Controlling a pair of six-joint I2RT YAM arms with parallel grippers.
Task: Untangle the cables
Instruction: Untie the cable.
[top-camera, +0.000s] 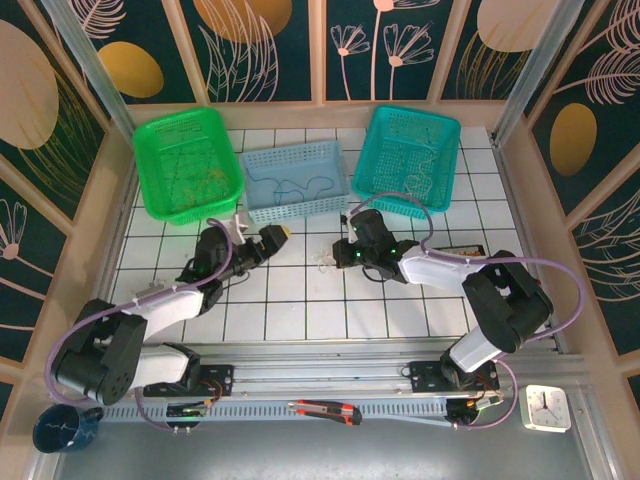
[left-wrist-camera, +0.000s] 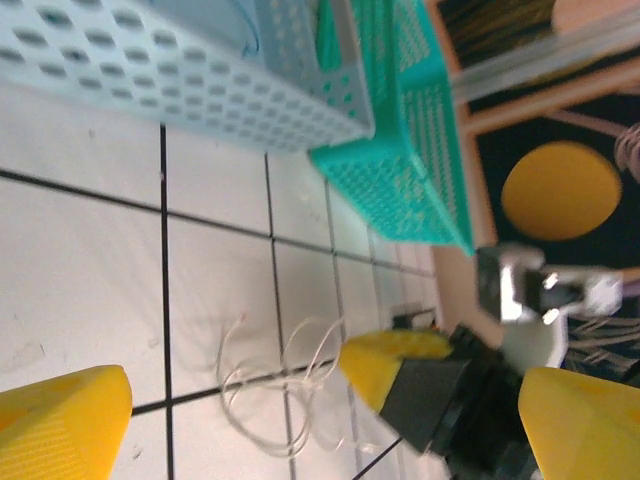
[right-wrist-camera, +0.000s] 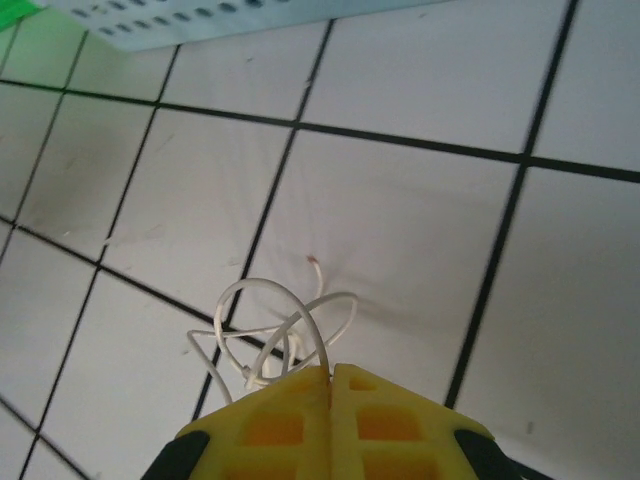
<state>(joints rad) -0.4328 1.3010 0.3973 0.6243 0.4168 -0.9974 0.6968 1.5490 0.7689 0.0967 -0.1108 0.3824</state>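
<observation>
- Right wrist: right gripper (right-wrist-camera: 331, 372) has its yellow fingers pressed together, pinching a white strand of the cables (right-wrist-camera: 285, 325); the loose loops lie on the white tiled counter (right-wrist-camera: 450, 230) just ahead of the tips.
- Left wrist: left gripper (left-wrist-camera: 325, 400) fingers spread wide, holding nothing; loops lie btwn them, further off.
- Top external: tangle sits btwn both grippers, near the blue basket (top-camera: 300, 208).
</observation>
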